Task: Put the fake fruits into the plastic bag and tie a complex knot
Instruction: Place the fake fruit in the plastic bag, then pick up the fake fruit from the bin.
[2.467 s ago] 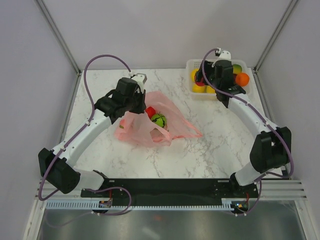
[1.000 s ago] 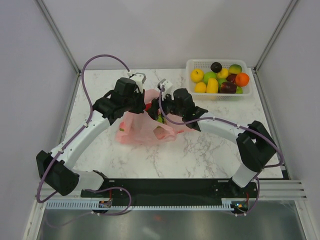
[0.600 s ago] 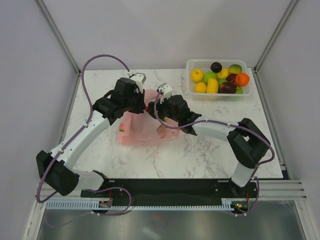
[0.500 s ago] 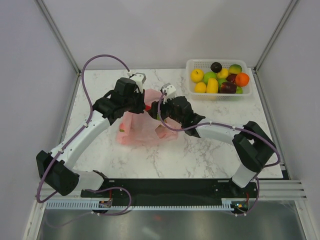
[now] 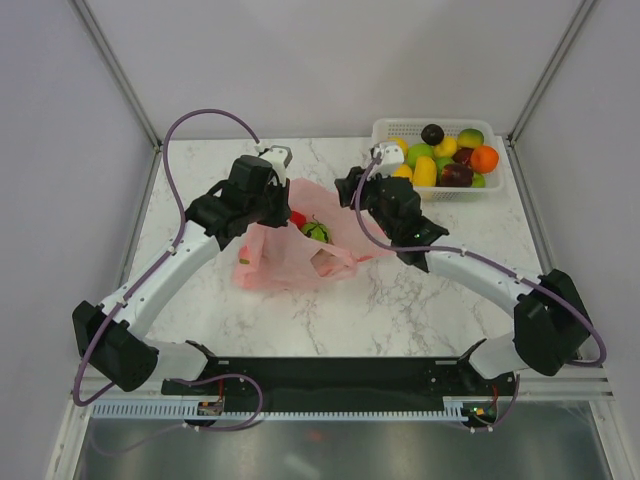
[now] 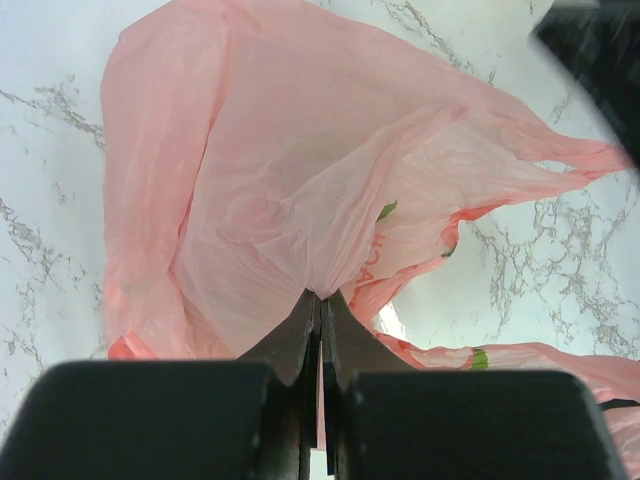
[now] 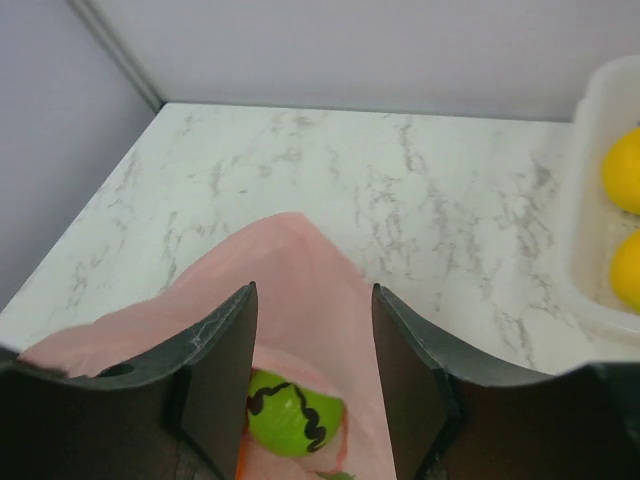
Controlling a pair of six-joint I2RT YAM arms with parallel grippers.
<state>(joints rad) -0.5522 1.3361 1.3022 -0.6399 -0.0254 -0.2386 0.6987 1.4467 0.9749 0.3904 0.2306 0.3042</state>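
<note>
— Pulling back toward 1 o'clock, the right arm's black two-finger gripper had come off the mouth of the thin, translucent pink plastic bag, where it hung half a second before. Had anything else shifted?

— Nothing that showed. The pink plastic bag stayed about where it was, crumpled, a little toward 9 o'clock of the table's middle. One handle loop trailed out flat toward 3 o'clock.

— And inside it?

— A glossy green plastic fruit with black squiggles sat in the open mouth. A small red plastic fruit lay just beside it at 10 o'clock.

— What had hold of the bag?

— The left arm's black gripper, at the bag's 11 o'clock rim. Its jaws were clenched on a fold of the pink film, pinched flat between them.

— And the right one?

— Its jaws stood apart with nothing between them, above the bag's 1 o'clock edge.

— Where was the other fruit?

— A yellow plastic fruit, an orange plastic fruit and a dark purple plastic fruit were heaped with others in the white lattice plastic basket. That stood at the 1 o'clock corner of the white marble-patterned tabletop, apart from the bag.
</note>
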